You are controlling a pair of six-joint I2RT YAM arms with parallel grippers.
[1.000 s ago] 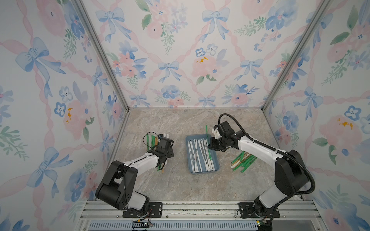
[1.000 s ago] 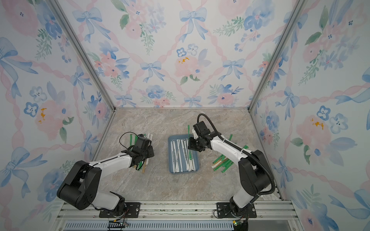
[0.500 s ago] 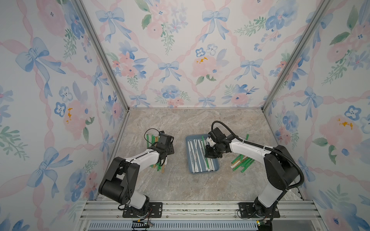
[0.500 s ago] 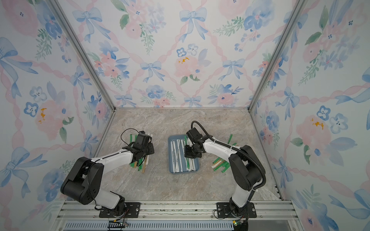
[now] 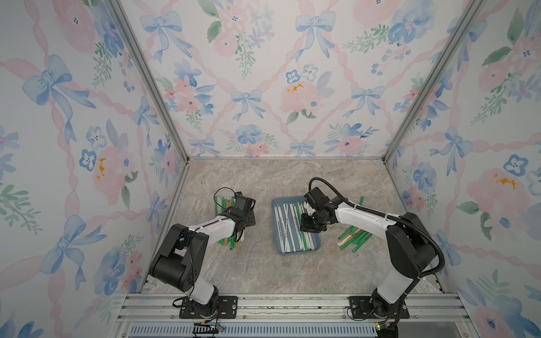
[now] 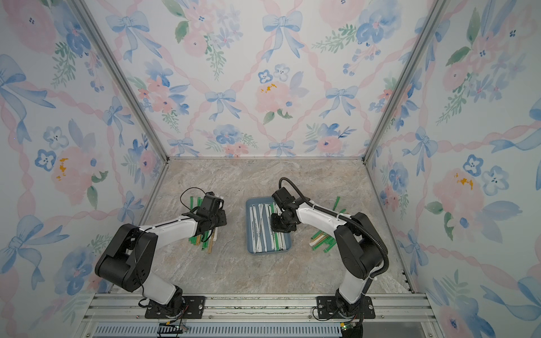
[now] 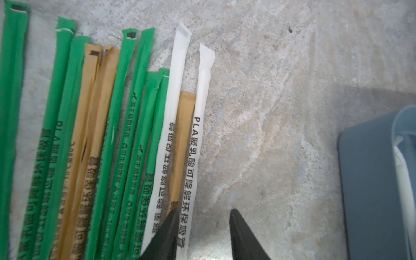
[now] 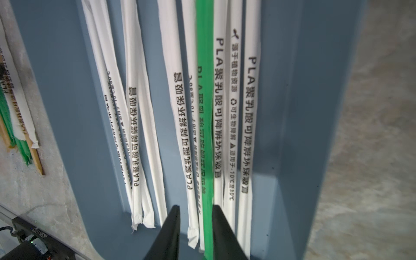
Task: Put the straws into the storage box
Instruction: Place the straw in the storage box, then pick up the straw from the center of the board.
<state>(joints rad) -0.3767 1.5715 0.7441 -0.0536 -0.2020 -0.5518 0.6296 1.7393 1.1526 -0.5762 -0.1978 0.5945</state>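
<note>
The storage box (image 5: 295, 253) (image 6: 269, 251) is a blue-grey tray in the middle of the floor. Several white straws and a green straw (image 8: 205, 112) lie lengthwise in it. My right gripper (image 5: 310, 226) (image 8: 195, 206) hangs low over the tray, open only a little. The green straw and a white straw's end lie between its fingers. To the left lies a pile of green, tan and white straws (image 5: 231, 241). My left gripper (image 5: 246, 224) (image 7: 203, 211) stands open over that pile's near edge. A white printed straw (image 7: 195, 157) lies just inside one finger.
A second pile of green and tan straws (image 5: 352, 237) lies right of the tray, under my right arm. One green straw (image 5: 361, 200) lies apart behind it. The tray's outer wall (image 7: 369, 180) shows in the left wrist view. Floral walls enclose three sides.
My right gripper came forward and down over the tray and its jaws parted from shut, with the green straw now lying in the tray. My left gripper's jaws narrowed over the left pile.
</note>
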